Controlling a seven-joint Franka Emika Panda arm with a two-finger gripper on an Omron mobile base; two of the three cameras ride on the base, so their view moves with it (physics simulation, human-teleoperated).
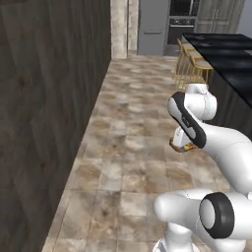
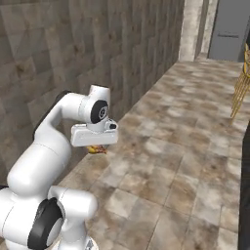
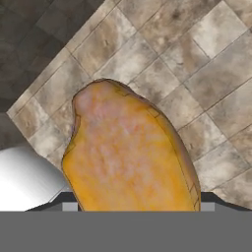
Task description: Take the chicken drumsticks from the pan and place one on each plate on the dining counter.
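Above the tiled floor (image 1: 123, 162), mid-aisle: gripper (image 2: 96, 148) clamped around one golden-orange chicken drumstick (image 3: 128, 157), held clear of every surface. At 1 o'clock in the left base view: dining counter (image 1: 231, 59), black top, well apart, with yellow stools (image 1: 194, 61) alongside.
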